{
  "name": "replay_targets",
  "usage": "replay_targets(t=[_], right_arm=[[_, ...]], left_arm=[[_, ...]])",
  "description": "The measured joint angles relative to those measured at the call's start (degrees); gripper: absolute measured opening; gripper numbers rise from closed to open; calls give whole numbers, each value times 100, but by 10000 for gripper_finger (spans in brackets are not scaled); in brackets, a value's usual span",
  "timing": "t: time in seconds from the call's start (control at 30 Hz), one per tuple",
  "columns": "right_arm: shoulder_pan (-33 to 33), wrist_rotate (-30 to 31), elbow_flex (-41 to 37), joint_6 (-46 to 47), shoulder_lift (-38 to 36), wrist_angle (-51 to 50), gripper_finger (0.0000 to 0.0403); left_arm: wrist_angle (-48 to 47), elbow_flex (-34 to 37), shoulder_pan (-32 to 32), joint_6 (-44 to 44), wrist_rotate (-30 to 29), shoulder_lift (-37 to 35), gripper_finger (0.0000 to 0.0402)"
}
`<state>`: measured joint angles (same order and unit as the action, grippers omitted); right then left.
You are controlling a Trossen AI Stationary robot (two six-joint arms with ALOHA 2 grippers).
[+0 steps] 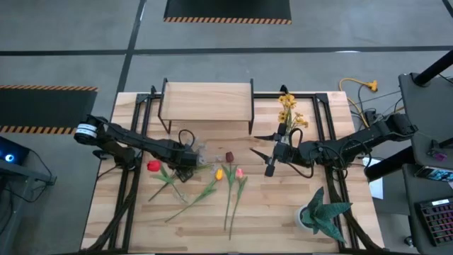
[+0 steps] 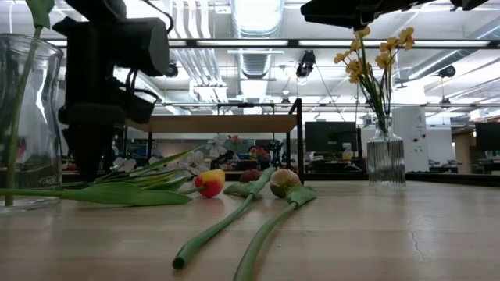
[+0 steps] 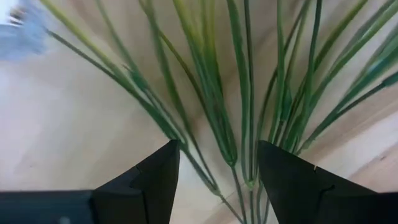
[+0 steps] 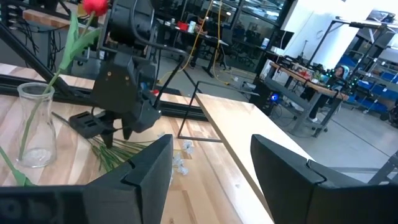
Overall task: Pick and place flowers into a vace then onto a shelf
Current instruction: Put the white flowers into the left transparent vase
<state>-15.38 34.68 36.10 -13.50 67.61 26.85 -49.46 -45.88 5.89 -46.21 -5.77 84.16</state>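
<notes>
The left gripper point(image 1: 190, 157) stands spread over the thin green stems of the pale-blossom spray point(image 3: 205, 93) lying on the light wooden counter point(image 1: 283, 212). The right gripper point(image 1: 271, 157) hangs spread in the air, w/ nothing in it, near the small low shelf with light wood top & black legs point(image 1: 207, 97).

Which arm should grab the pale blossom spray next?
Left. Its hand is open, its fingers straddling the spray's green stems. The right hand hangs open, away from it.

Spray of small pale blossoms point(image 1: 197, 152): lying flat, its thin green stems between the left gripper's point(image 1: 185, 157) parted jaws. Red tulip point(image 1: 153, 166) just beside those jaws; yellow tulip point(image 1: 219, 173), pink tulip point(image 1: 238, 173) and maroon tulip point(image 1: 229, 156) lie between the two jaw pairs. Yellow bunch point(image 1: 287, 108) upright beyond the right jaws. Shelf point(image 1: 207, 98) beyond both, bare
</notes>
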Motion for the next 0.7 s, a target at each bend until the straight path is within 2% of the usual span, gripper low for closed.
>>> replay_targets(t=[0.13, 0.43, 0.7], right_arm=[[0, 0, 0, -2, 0, 0, 207], [0, 0, 2, -4, 0, 0, 207], [2, 0, 1, -15, 0, -1, 207]], left_arm=[[50, 111, 0, -1, 58, 0, 212], [437, 167, 0, 1, 123, 0, 296], [821, 453, -35, -32, 167, 13, 302]])
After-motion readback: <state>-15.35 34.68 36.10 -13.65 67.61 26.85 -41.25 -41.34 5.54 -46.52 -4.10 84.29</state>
